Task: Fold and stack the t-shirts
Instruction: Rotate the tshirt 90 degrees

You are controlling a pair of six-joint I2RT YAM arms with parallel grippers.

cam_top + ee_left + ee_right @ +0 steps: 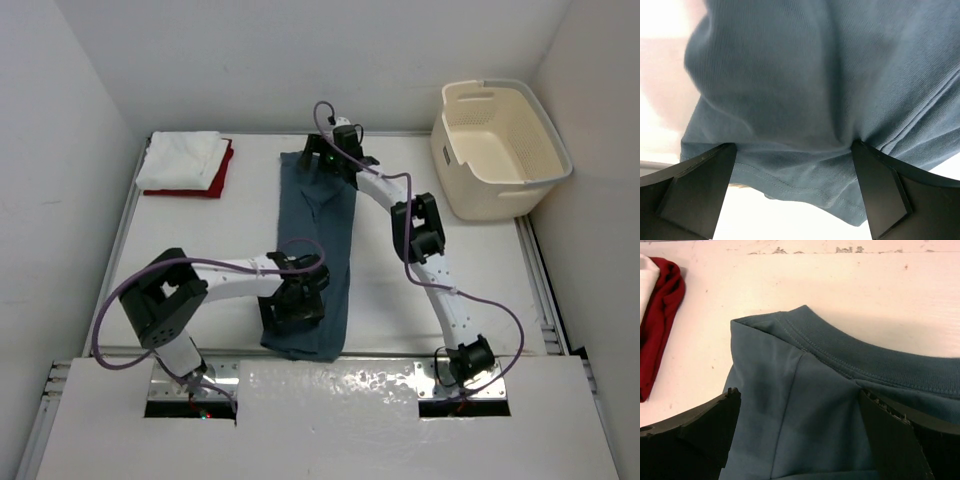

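Looking at the worktop point(220, 240), you've got the teal t-shirt point(318, 250) lying as a long strip down the mid, far edge to near edge. The left claw point(293, 315) is over its near hem w/ jaws wide apart. The right claw point(320, 160) is over the collar at the far end, also apart. The white t-shirt point(180, 158) sits on the red t-shirt point(222, 176) in the far-left corner.

Looking at a teal-blue shirt point(335, 230), folded lengthwise into a long narrow strip, laid flat down the middle from far to near. Ribbed collar at the far end, stitched hem at the near end, soft wrinkles along the cloth. Over at the far left, a white shirt point(183, 160) folded on top of a deep red shirt point(218, 178), red showing along the right edge. Seemingly squared up, hard to judge from above.
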